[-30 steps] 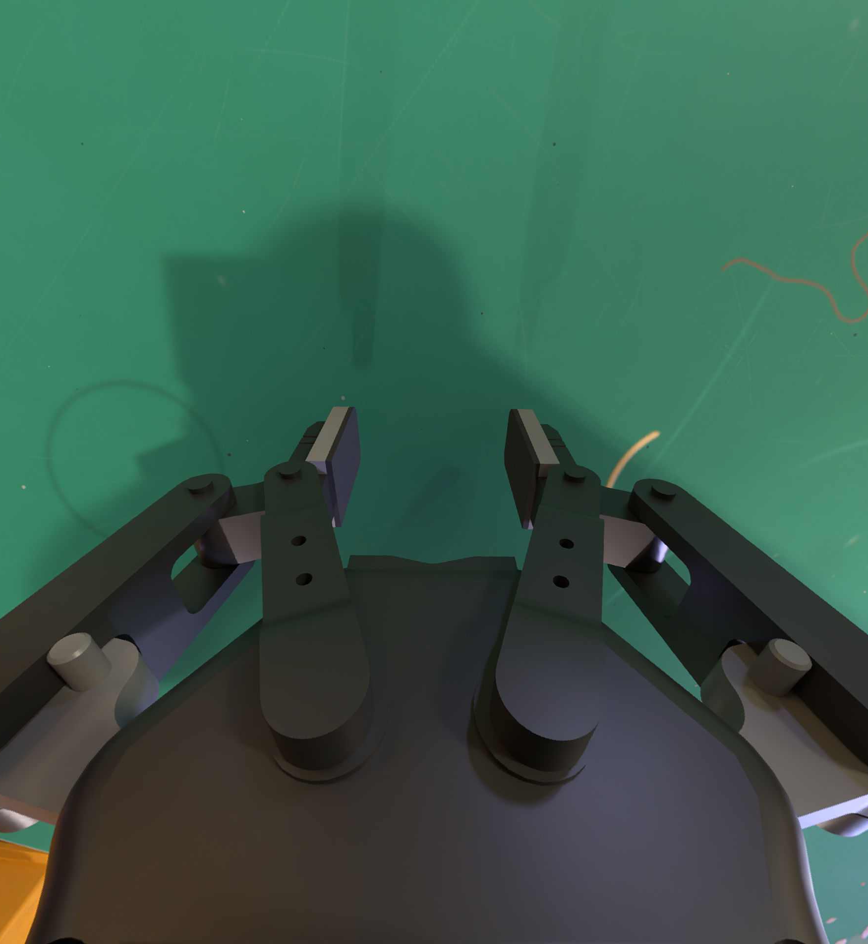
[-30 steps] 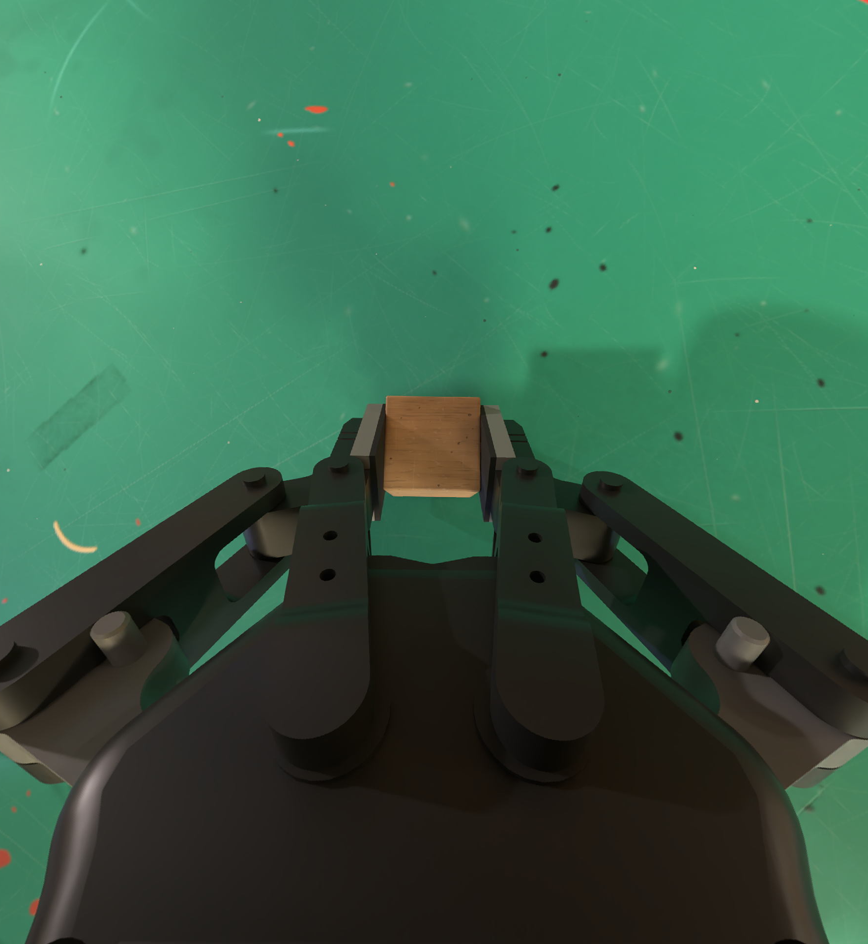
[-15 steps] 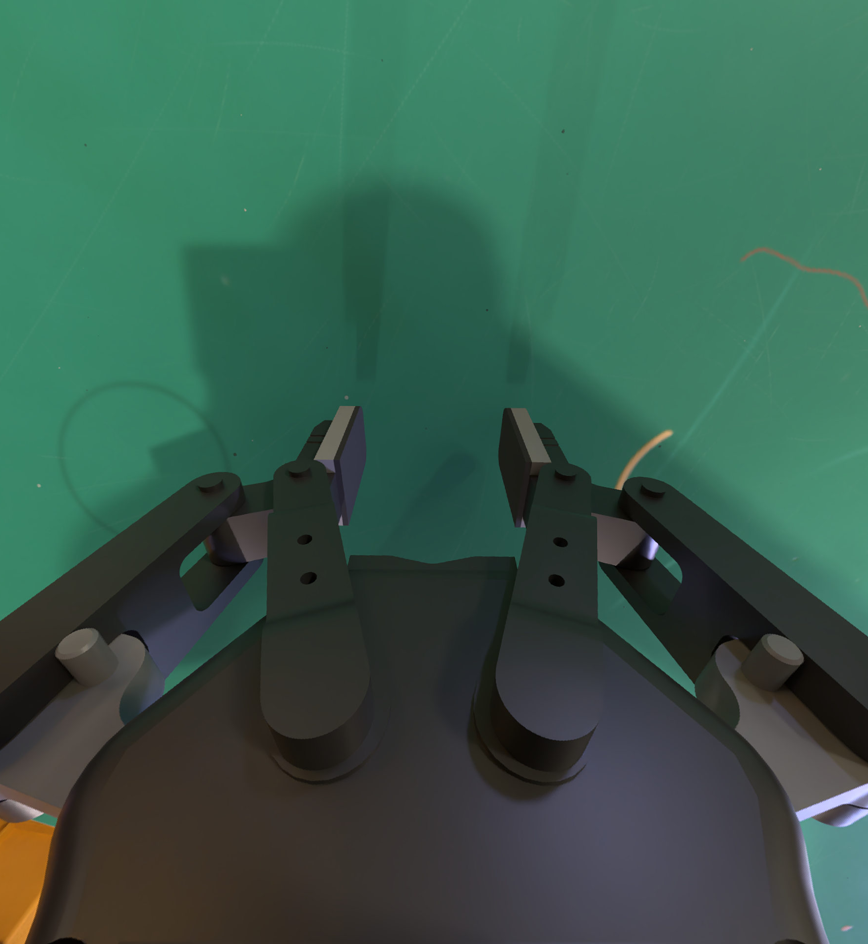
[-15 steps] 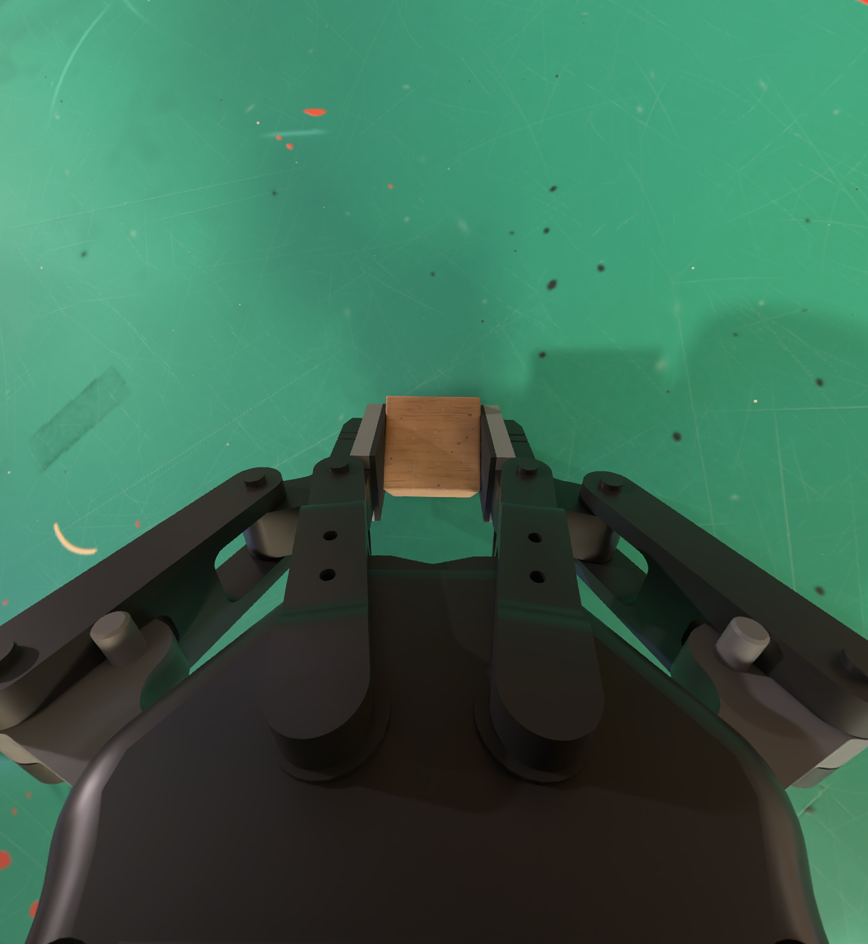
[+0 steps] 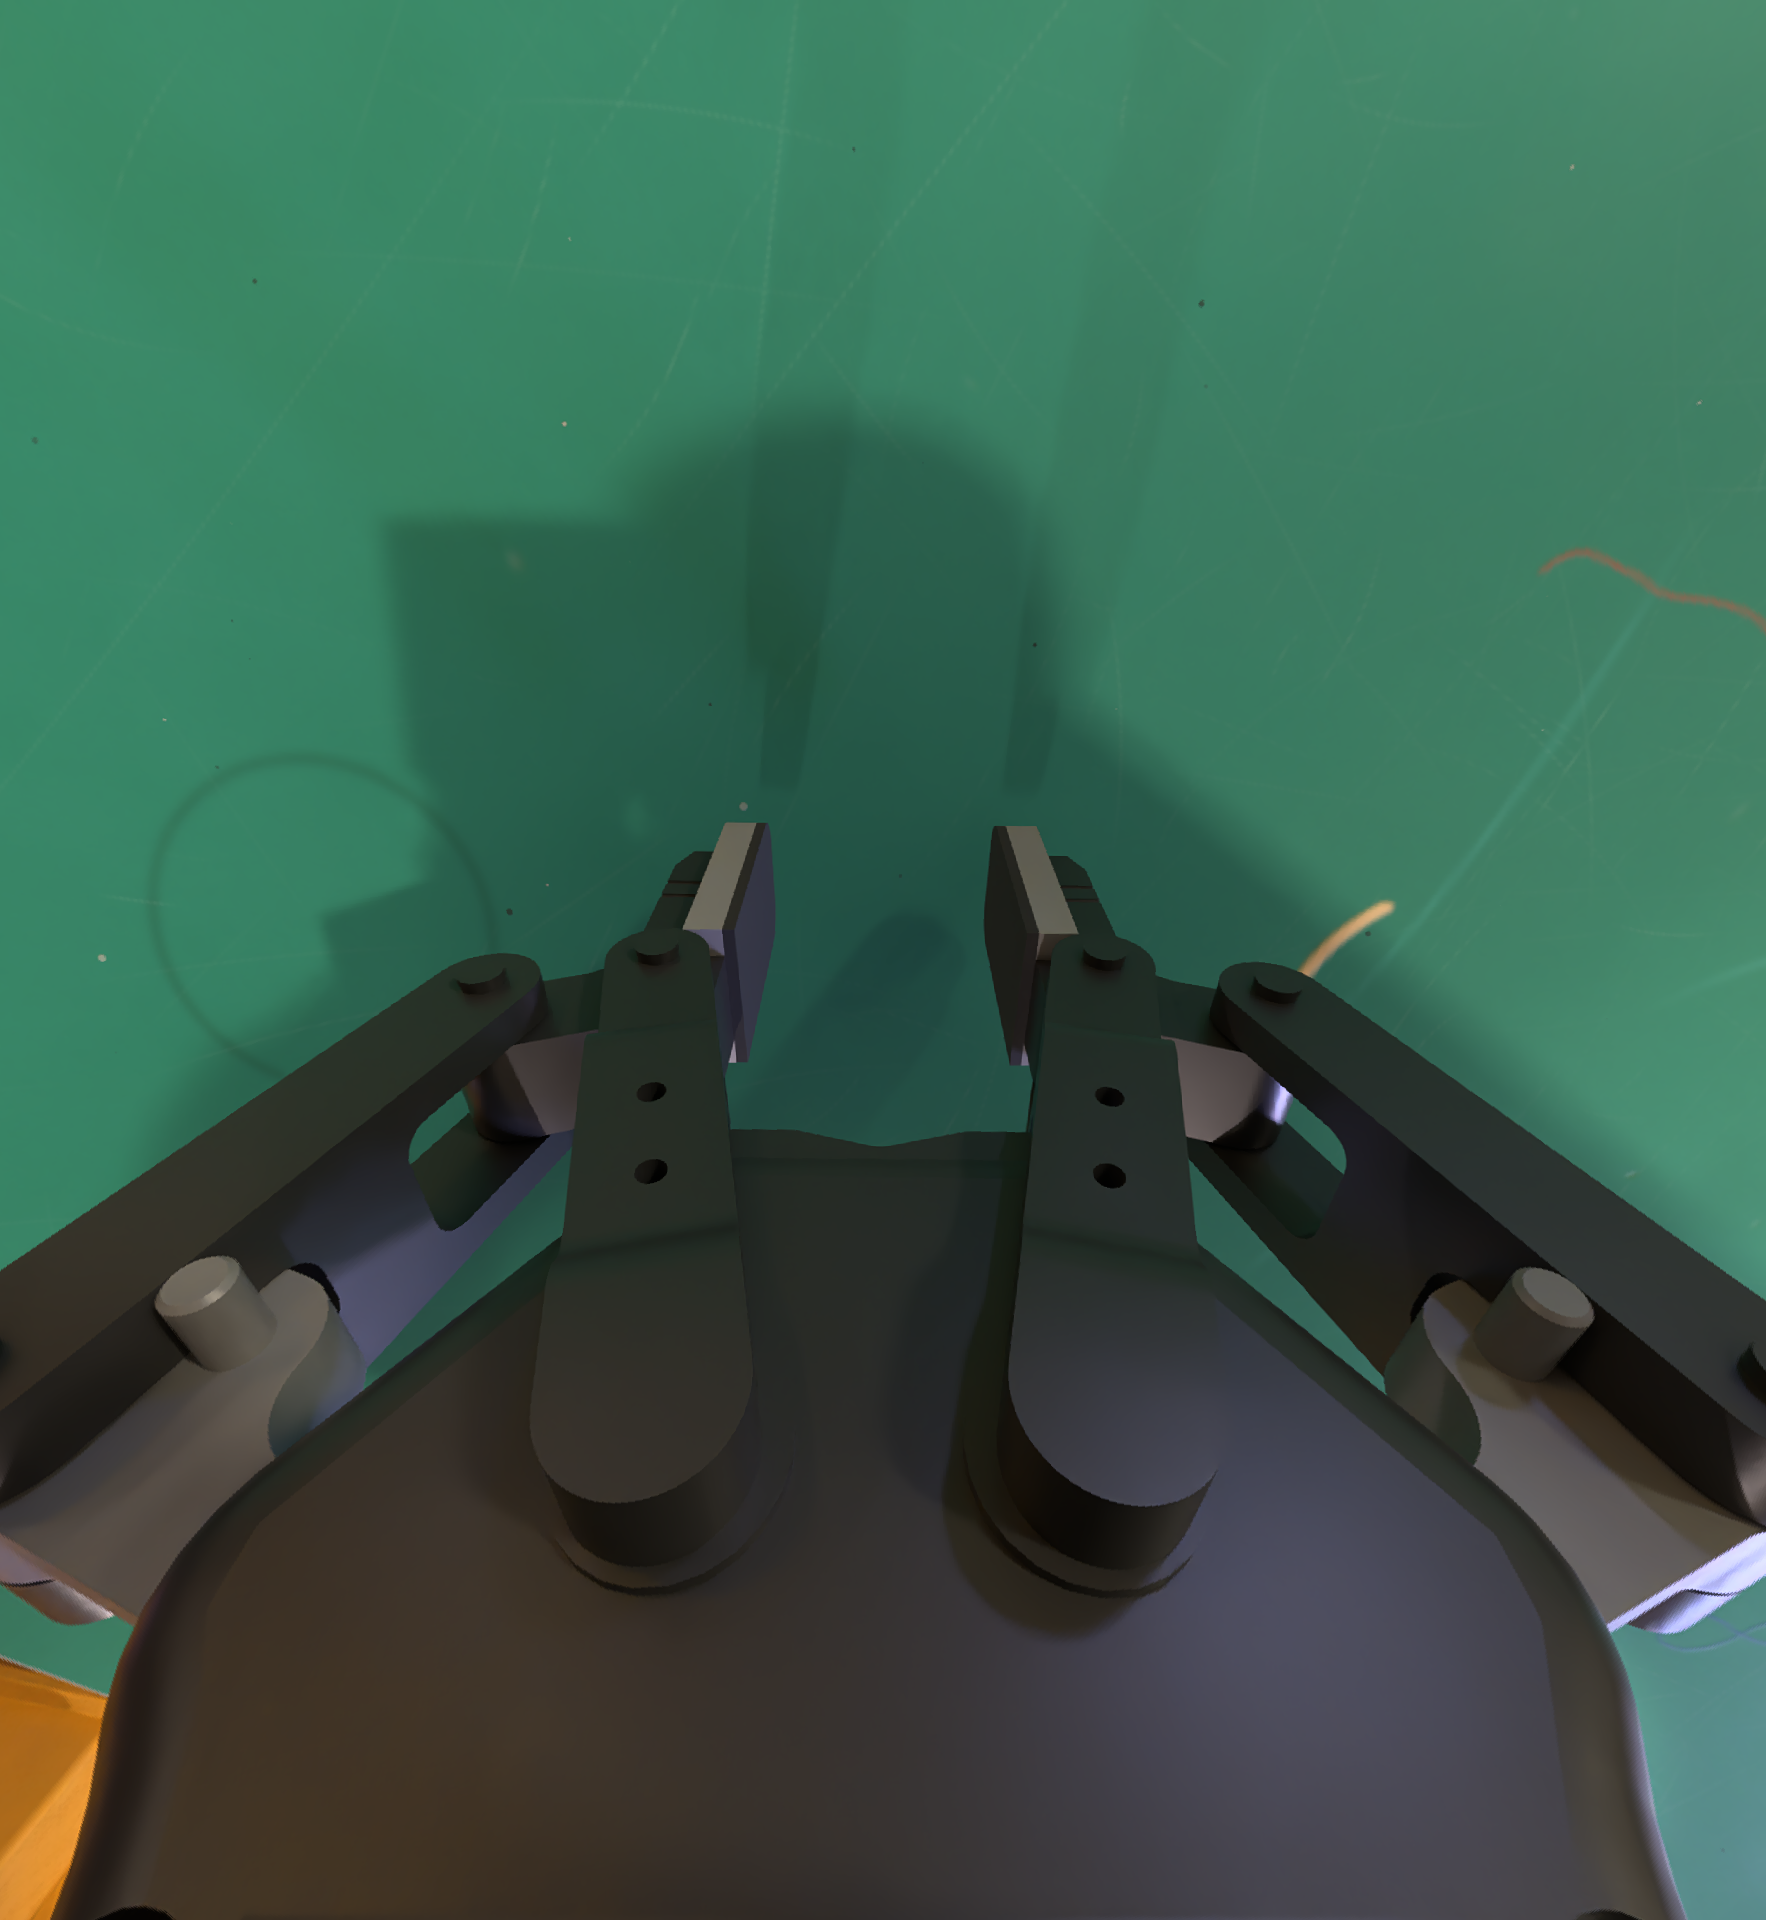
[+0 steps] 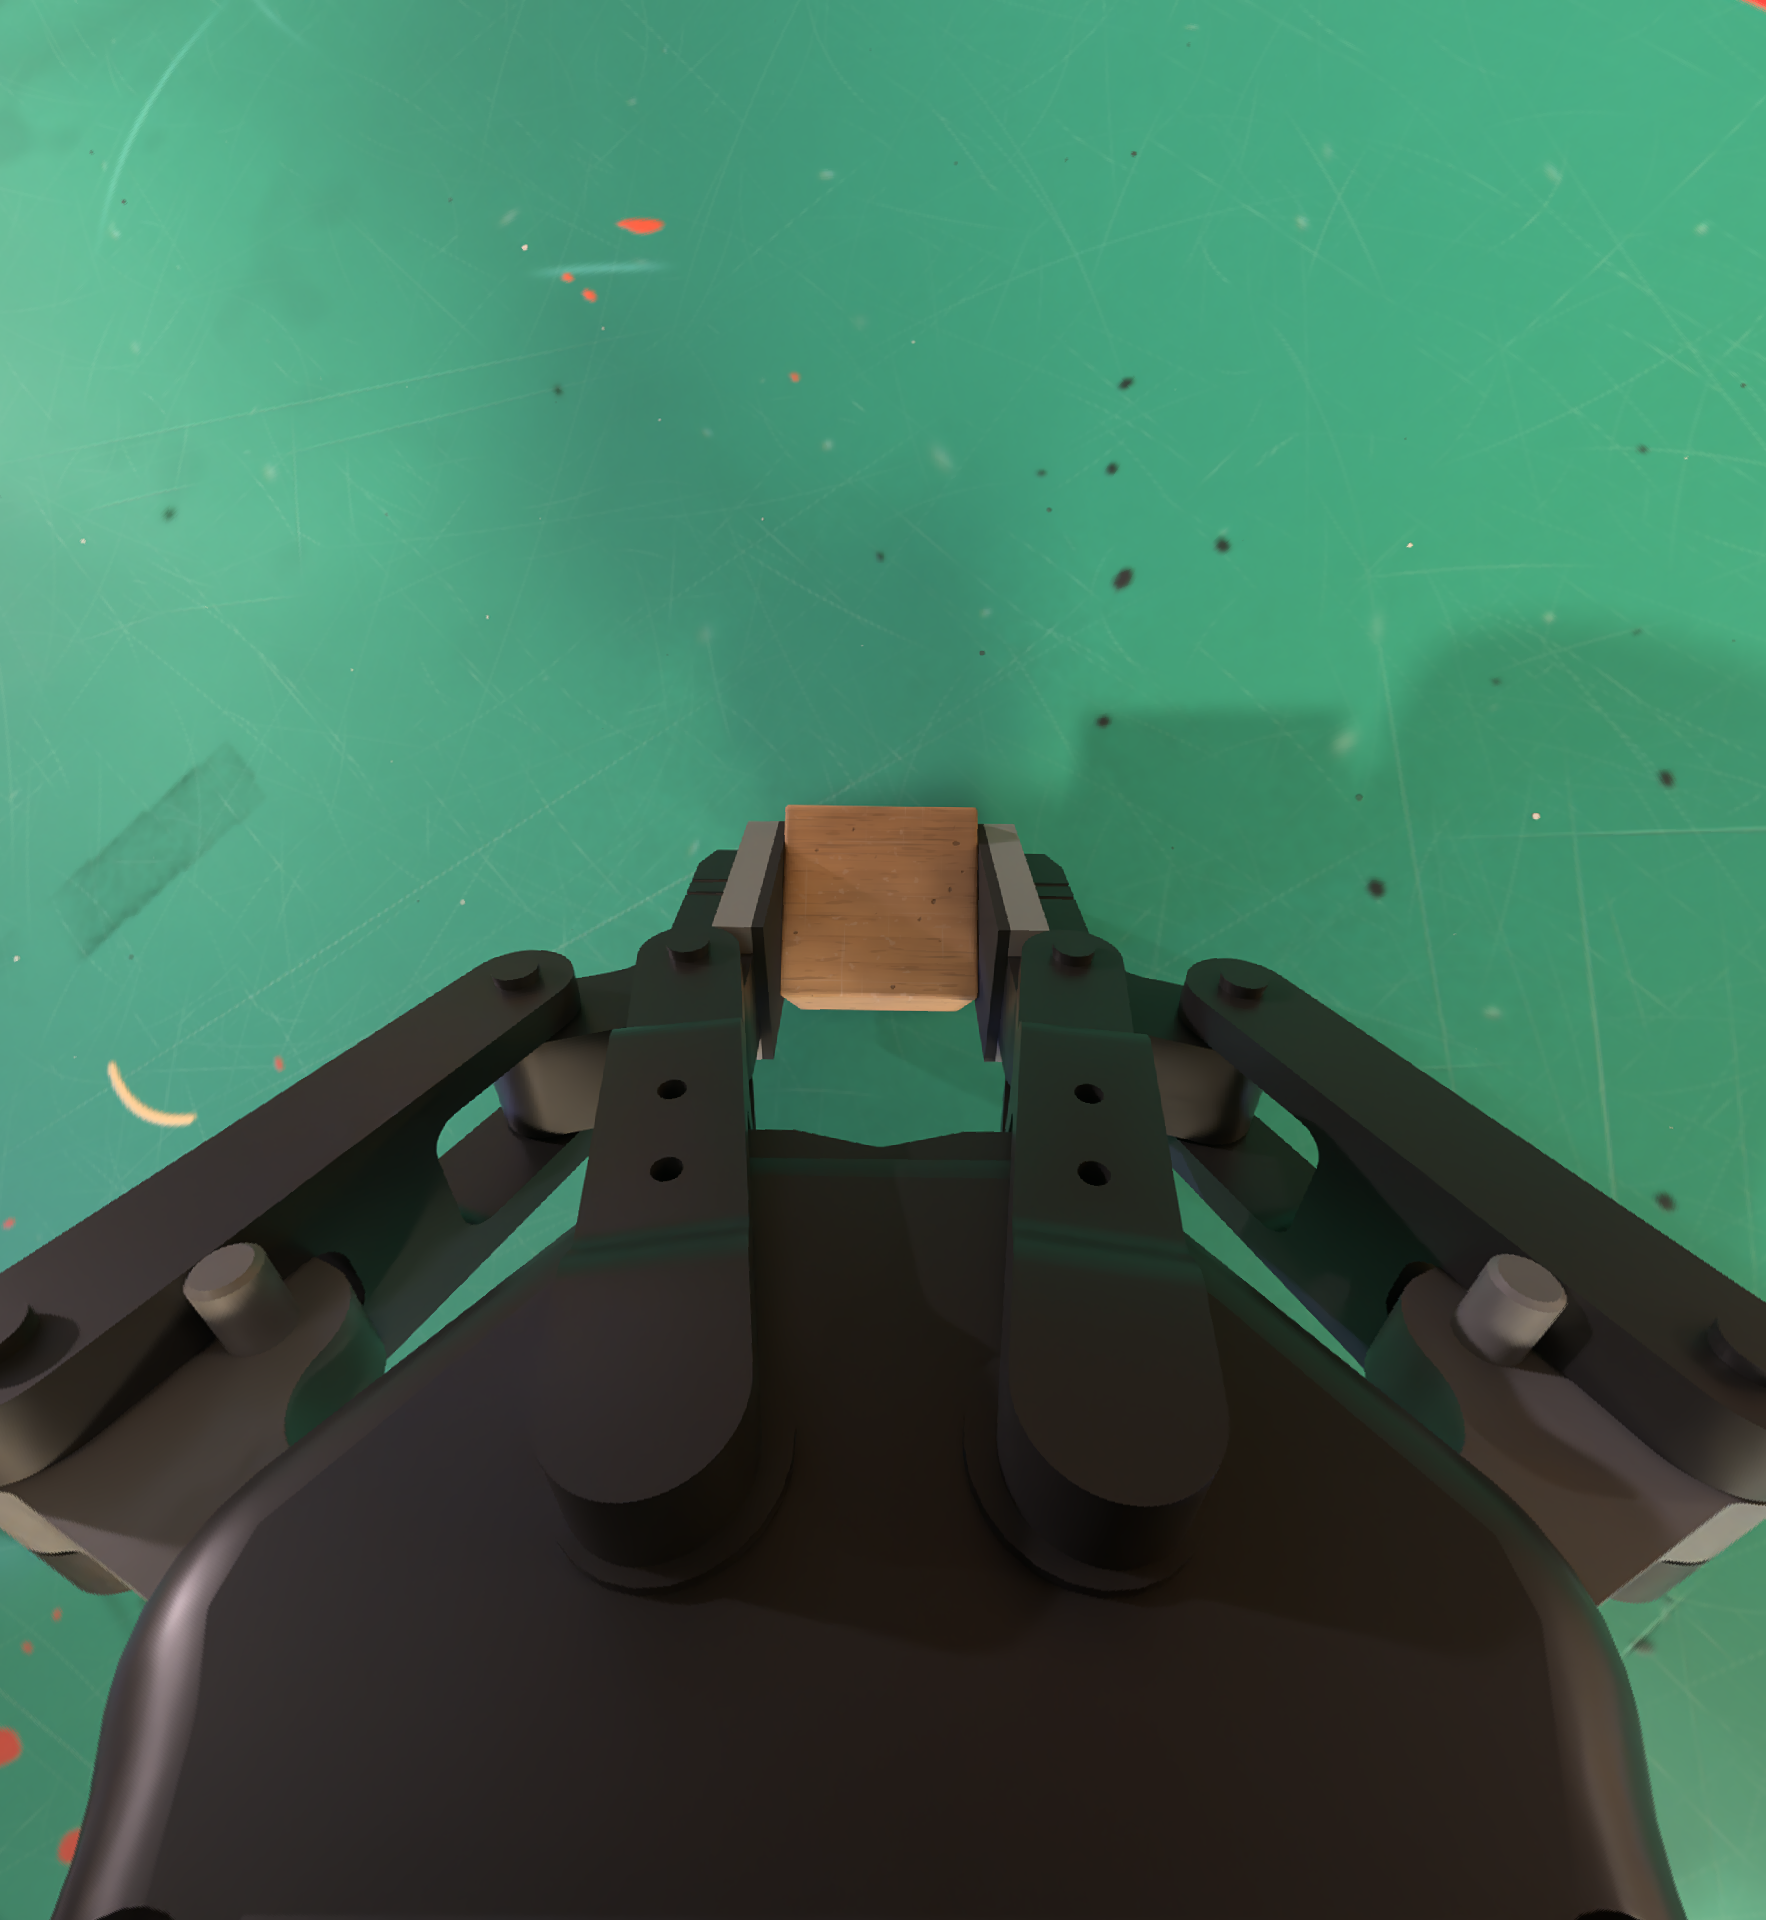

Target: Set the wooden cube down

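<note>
The left gripper [image 5: 881, 940] hangs over the green bench [image 5: 443, 312] with its jaws spread and nothing between them. The right gripper [image 6: 879, 925] has its jaws pinching the wooden cube [image 6: 879, 904], held above the bench.

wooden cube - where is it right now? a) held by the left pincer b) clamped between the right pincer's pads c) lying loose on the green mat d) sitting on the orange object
b: in the right wrist view the wooden cube sits pinched between the two pads of the right pincer, while the left pincer stands open with nothing between its pads.
</note>
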`<state>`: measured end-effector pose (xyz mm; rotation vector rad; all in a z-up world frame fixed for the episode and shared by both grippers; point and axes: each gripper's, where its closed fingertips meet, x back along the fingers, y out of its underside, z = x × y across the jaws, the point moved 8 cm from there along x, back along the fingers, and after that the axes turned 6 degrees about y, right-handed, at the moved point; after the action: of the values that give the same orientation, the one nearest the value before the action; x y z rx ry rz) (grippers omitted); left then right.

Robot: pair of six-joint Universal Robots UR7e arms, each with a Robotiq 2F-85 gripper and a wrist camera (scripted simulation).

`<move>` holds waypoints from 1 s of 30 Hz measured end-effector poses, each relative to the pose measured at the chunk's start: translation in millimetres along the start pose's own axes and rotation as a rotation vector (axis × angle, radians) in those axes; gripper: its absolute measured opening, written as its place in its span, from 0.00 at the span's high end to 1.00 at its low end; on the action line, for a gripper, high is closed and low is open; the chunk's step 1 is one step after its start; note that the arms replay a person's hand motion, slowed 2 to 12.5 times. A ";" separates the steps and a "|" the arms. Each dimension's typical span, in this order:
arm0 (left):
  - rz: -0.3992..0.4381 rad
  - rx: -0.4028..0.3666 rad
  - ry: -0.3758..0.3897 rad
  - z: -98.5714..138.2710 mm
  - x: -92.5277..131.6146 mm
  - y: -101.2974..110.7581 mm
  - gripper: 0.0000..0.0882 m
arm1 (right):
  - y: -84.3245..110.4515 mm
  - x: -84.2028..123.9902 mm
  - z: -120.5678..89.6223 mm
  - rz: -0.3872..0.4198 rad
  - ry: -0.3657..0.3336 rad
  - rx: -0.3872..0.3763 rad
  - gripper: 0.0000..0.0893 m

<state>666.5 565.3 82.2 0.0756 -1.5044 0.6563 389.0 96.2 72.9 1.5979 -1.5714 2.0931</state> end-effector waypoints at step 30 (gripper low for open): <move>0.066 0.092 0.086 -9.3 4.4 1.6 0.59 | 0.1 0.1 0.6 0.001 -0.003 -0.006 0.66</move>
<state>673.7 572.3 84.8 0.0675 -1.3991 0.7720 389.3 95.6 72.8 1.5991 -1.5783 2.0859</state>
